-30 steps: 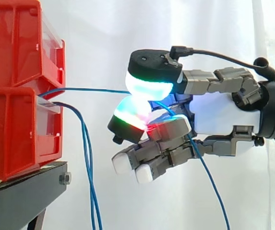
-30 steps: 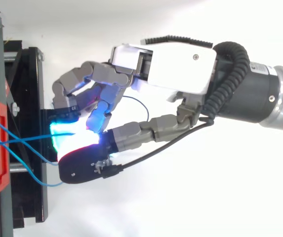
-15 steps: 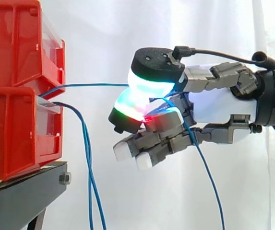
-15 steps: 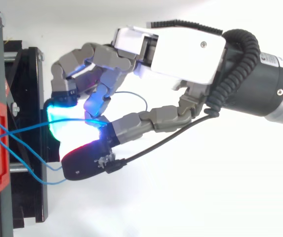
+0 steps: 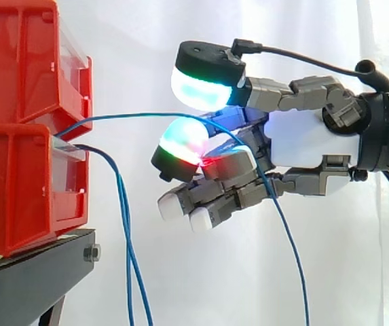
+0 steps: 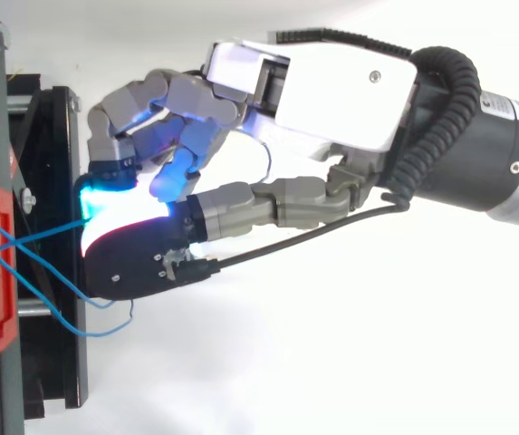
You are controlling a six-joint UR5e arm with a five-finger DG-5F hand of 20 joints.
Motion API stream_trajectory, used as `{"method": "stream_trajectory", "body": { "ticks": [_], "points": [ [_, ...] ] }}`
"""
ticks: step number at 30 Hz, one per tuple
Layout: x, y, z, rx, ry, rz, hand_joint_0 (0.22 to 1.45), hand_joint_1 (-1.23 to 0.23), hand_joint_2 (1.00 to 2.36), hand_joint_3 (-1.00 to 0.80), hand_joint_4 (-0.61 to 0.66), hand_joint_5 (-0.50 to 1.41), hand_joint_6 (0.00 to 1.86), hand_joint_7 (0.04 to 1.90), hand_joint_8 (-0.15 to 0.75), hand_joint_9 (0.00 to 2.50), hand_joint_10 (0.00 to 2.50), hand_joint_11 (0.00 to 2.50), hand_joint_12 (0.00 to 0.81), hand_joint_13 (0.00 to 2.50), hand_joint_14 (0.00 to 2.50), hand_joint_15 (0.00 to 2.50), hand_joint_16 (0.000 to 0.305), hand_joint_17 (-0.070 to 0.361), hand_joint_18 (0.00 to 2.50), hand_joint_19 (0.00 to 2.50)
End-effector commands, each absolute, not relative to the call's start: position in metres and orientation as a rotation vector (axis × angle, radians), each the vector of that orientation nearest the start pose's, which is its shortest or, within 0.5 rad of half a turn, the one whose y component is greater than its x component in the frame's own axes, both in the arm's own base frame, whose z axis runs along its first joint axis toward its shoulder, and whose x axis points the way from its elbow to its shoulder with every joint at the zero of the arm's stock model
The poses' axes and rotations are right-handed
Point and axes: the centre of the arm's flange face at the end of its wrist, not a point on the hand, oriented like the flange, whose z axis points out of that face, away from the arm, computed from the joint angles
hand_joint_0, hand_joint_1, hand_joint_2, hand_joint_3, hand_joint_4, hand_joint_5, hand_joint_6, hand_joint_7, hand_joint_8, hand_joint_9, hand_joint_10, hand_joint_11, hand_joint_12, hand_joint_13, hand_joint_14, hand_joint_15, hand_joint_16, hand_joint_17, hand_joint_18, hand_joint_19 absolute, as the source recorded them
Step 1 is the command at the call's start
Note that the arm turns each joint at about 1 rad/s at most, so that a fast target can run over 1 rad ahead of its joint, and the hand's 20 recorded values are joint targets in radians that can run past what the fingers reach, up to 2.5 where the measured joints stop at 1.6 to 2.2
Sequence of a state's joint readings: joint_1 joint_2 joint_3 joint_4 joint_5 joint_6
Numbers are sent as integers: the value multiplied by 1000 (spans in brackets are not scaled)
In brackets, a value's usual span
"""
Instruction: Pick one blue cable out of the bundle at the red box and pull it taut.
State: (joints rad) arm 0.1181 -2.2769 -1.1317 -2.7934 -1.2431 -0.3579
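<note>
robot hand [image 5: 303,146] curled round blue cable [image 5: 133,116]

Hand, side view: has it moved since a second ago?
Yes: the hand, curled round the blue cable, has risen a little.

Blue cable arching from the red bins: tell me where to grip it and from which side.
Grip the near-level span of the blue cable just clear of the red bins, coming in from the side view's right, pinching from above and below. That span hangs free; the other cables drop away.
</note>
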Motion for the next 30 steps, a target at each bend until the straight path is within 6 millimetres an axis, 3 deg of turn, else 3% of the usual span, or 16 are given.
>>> {"method": "stream_trajectory", "body": {
  "ticks": [1, 10, 21, 24, 26, 30],
  "points": [
    [771, -74, 290, 1027, 1164, 824, 616, -484, 1012, -341, 201, -111, 805, 1126, 343, 1256, 14, 1429, 389, 664, 17, 480, 55, 124, 624, 534],
    [771, -72, 291, 1026, 1162, 825, 598, -651, 1018, -149, 195, -96, 795, 1132, 372, 1306, 9, 1458, 416, 726, 16, 474, 59, 134, 720, 487],
    [771, -69, 290, 1024, 1166, 825, 594, -811, 1018, -149, 232, -108, 809, 1188, 363, 1293, 9, 1480, 414, 725, 18, 481, 59, 132, 722, 480],
    [771, -69, 291, 1024, 1165, 826, 565, -766, 1014, -281, 235, -114, 814, 1185, 347, 1283, 11, 1484, 400, 712, 19, 488, 56, 126, 694, 510],
    [771, -69, 290, 1024, 1166, 825, 546, -646, 1008, -383, 222, -107, 809, 1166, 348, 1306, 12, 1464, 398, 721, 17, 485, 57, 128, 697, 514],
    [771, -70, 292, 1024, 1163, 826, 584, -486, 1010, -383, 203, -100, 803, 1158, 337, 1334, 12, 1485, 389, 720, 17, 484, 55, 125, 684, 523]
  ]
}}
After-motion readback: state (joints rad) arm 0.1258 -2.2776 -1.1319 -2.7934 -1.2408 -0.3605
